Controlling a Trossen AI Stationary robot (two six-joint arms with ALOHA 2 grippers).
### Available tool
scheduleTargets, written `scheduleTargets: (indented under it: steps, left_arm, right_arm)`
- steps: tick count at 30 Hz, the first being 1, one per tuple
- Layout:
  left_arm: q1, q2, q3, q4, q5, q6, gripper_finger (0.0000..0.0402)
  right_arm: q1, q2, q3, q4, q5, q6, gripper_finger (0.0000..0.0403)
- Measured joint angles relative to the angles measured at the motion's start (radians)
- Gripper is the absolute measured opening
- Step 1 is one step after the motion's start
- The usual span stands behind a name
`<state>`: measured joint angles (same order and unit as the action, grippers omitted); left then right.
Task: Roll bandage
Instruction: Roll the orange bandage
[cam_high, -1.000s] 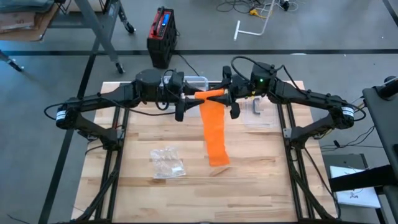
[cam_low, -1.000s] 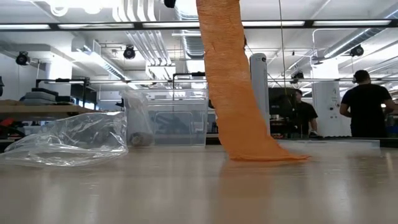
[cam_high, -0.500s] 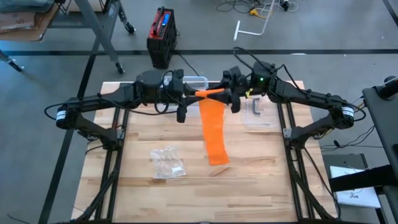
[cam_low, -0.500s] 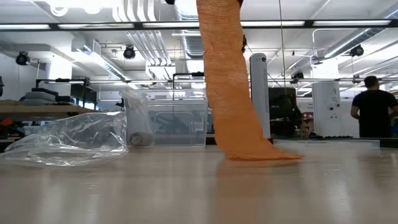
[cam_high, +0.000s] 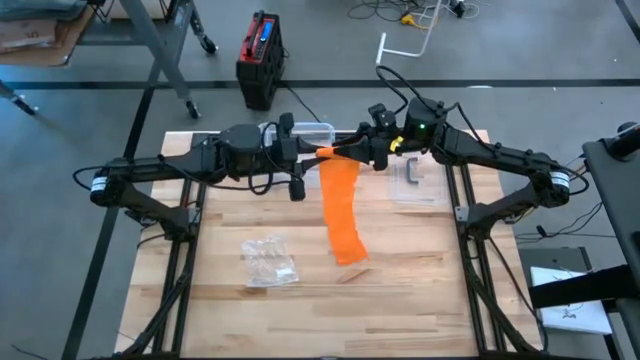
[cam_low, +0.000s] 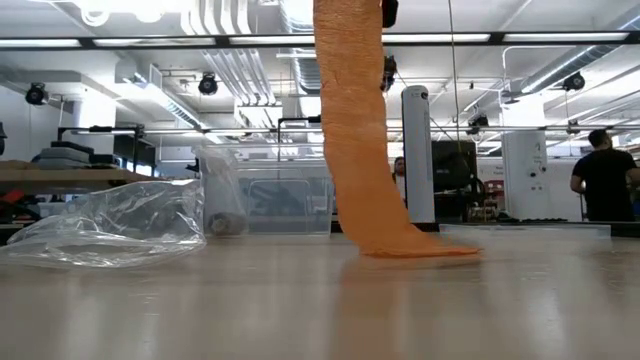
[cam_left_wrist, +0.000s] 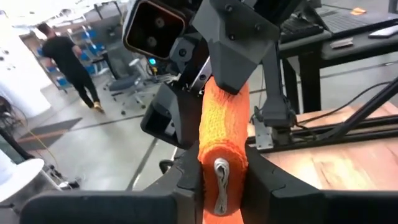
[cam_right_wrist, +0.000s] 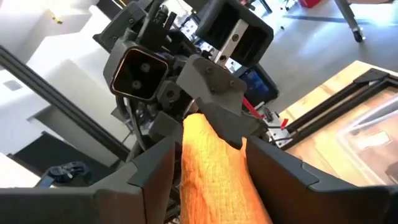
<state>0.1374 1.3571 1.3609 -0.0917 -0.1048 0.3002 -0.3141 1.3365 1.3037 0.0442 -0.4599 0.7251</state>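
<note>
Left pincer (cam_left_wrist: 222, 183) shifted in, now clamping bandage roll (cam_left_wrist: 222, 134); right pincer (cam_right_wrist: 211, 165) loosened around it.

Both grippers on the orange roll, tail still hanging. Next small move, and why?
Probably a regrasp by the right gripper, then another turn of the roll. The left gripper looks clamped on the roll's end, while the right fingers stand slightly off the orange bandage. Its tail hangs to the table, with the end lying flat there.
</note>
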Motion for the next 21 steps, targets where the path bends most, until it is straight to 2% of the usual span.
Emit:
scheduleTargets:
  steps: [21]
  left_arm:
    - [-0.02, -0.001, 0.0, 0.051, -0.069, 0.058, 0.0056]
  right_arm:
    - [0.0, 0.001, 0.0, 0.057, 0.027, -0.002, 0.0184]
